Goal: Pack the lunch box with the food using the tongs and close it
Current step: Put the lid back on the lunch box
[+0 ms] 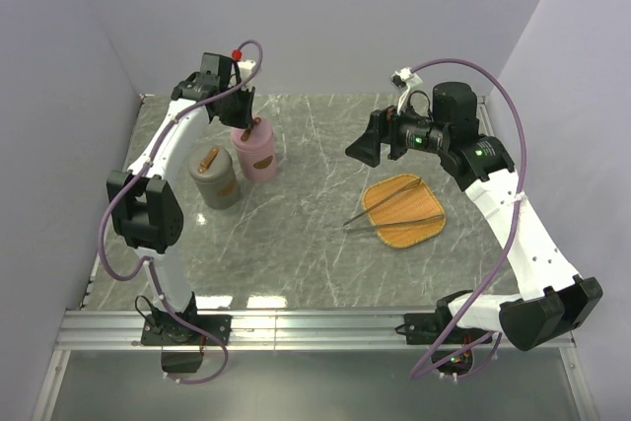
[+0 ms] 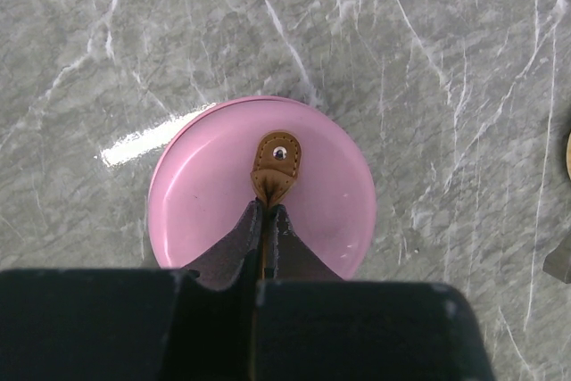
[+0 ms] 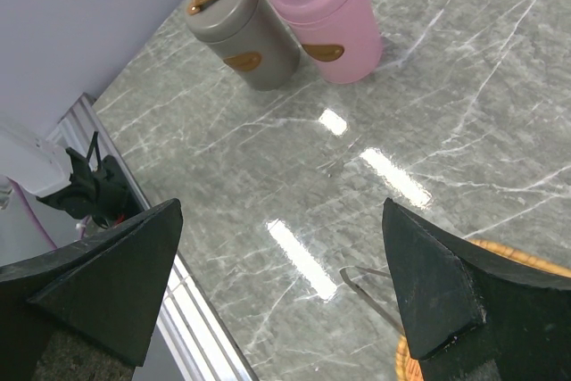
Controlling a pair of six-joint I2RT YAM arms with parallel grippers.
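The pink cylindrical lunch box (image 1: 258,155) stands at the back left, its lid (image 2: 259,189) on. A brown strap handle (image 2: 277,162) is riveted across the lid's middle. My left gripper (image 2: 265,209) hangs right above the lid, shut on that strap's middle. The silver tongs (image 1: 389,209) lie across the orange tray (image 1: 414,229), and their joined end (image 3: 357,278) juts off it to the left. Above the tray's far left, my right gripper (image 3: 282,211) stands wide open with nothing in it. No food shows in any view.
A grey cylindrical container (image 1: 216,179) with a like brown strap stands touching the pink one on its near left. Purple walls close in the back and both sides. A metal rail (image 1: 315,327) runs along the near edge.
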